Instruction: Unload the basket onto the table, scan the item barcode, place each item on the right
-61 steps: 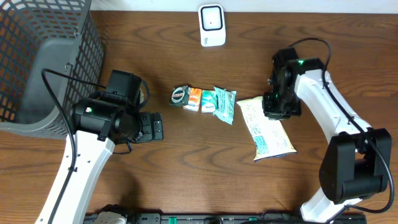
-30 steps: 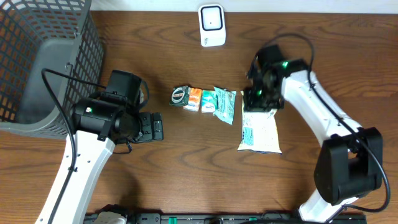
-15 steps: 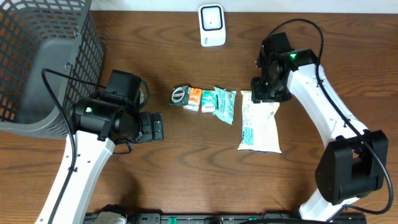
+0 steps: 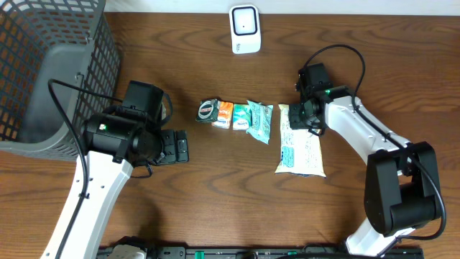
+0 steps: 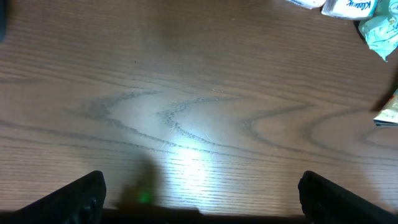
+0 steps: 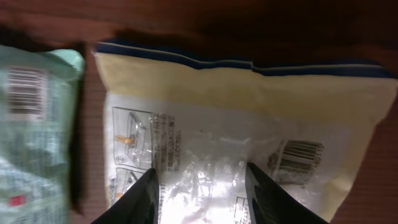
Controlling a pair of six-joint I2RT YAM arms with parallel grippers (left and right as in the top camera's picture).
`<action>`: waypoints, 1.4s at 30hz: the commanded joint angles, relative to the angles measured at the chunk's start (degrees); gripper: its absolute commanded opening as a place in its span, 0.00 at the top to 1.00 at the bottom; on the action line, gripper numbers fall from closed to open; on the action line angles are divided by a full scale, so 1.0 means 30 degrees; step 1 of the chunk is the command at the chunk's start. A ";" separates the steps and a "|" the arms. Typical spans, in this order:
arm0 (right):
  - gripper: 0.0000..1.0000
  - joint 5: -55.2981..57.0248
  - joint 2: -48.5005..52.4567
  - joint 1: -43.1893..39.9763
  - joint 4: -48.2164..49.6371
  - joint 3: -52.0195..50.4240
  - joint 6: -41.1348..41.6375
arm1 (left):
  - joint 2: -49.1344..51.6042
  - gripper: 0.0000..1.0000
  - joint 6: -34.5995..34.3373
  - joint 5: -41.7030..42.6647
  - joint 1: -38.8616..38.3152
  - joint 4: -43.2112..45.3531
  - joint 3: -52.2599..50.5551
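Brown wood-grain table [image 4: 215,208] with 2 arms on it, one at either side. The bag [image 4: 298,155], cream and white with a dark blue band along its top edge, lies flat on the wood right of centre, long side running toward the near edge. Its top end sits under the right gripper [image 4: 303,116]. From the right wrist view that gripper [image 6: 202,190] has its 2 fingers [image 6: 146,193] standing apart over the printed face of the bag [image 6: 236,99], with plastic showing between them and nothing pinched. Whether the tips touch the film I cannot tell. A barcode [image 6: 303,154] faces up on the bag, off to one side of the fingers.

Just beside the bag lies a teal pack [image 4: 259,120], the end of a short row of 4 small packs. The teal pack carries its own barcode [image 6: 25,90].

White scanner [image 4: 244,29] stands at the far edge, well apart from the bag. A grey mesh basket [image 4: 43,86] fills the far left corner.

The left gripper [image 4: 176,146] hangs over bare wood near the basket, jaws spread wide, holding nothing.
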 commanded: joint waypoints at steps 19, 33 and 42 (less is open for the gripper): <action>0.62 -0.0401 -0.0109 0.0248 -0.9639 0.1180 0.0699 | 0.0066 0.02 -0.0175 0.0168 0.0066 -0.0051 -0.0080; 0.66 -0.0219 -0.0117 -0.0750 -1.0229 0.2492 0.0583 | 0.0066 0.02 -0.0175 0.0168 0.0066 -0.0051 -0.0080; 0.09 -0.0087 -0.0109 -0.2885 -1.0579 0.5348 0.0495 | 0.0066 0.02 -0.0175 0.0168 0.0066 -0.0051 -0.0080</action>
